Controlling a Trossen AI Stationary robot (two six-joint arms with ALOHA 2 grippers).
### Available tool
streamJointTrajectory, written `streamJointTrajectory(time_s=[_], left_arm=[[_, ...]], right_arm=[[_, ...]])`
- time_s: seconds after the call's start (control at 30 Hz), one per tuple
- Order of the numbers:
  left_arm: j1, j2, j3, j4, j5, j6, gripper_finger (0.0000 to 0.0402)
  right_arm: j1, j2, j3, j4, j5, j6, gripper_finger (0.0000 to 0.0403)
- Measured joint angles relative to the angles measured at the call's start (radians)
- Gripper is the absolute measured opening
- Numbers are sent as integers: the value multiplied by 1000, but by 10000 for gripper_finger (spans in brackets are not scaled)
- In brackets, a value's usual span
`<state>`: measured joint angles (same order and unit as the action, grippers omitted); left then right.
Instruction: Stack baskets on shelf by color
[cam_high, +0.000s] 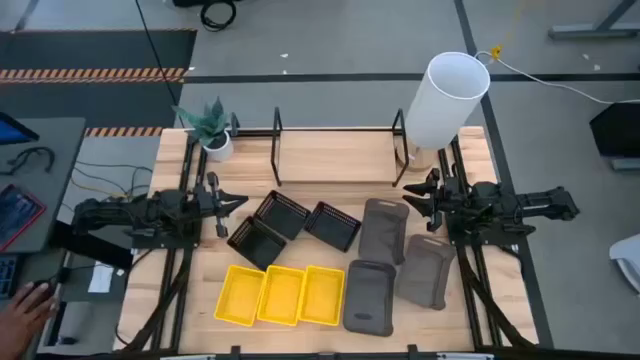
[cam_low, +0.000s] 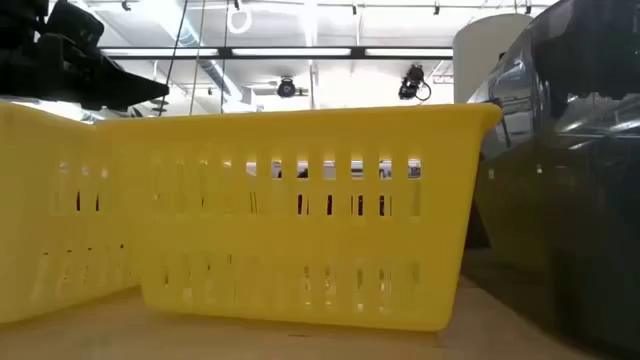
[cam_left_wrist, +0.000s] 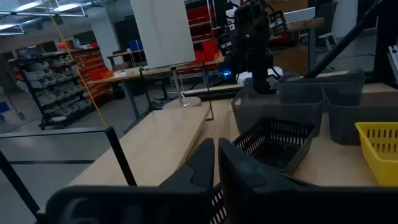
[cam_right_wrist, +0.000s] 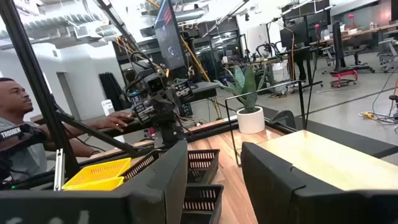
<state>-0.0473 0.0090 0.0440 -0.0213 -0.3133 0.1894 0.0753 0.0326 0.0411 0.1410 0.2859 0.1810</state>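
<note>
Three yellow baskets (cam_high: 281, 296) stand side by side near the table's front edge, filling the low view (cam_low: 300, 240). Three black slatted baskets (cam_high: 290, 226) lie at mid-table, two of them overlapping. Several dark grey baskets (cam_high: 400, 262) lie to their right. The shelf (cam_high: 277, 150), a black rod rack, stands along the far edge with nothing on it. My left gripper (cam_high: 240, 203) hovers shut just left of the black baskets (cam_left_wrist: 273, 140). My right gripper (cam_high: 411, 201) hovers open above the far end of the grey baskets, pointing toward the black baskets (cam_right_wrist: 202, 165).
A tall white cylinder (cam_high: 446, 98) stands at the shelf's right end and a potted plant (cam_high: 213, 131) at its left end. A person sits beyond the table's left side (cam_right_wrist: 18, 124), one hand (cam_high: 25, 305) on a desk. Bare wood lies between shelf and baskets.
</note>
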Motion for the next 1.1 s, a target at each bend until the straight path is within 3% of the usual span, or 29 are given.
streamJointTrajectory(time_s=[1.1], left_arm=[[0, 0, 0, 0, 0, 0, 36]], right_arm=[[0, 0, 0, 0, 0, 0, 155]])
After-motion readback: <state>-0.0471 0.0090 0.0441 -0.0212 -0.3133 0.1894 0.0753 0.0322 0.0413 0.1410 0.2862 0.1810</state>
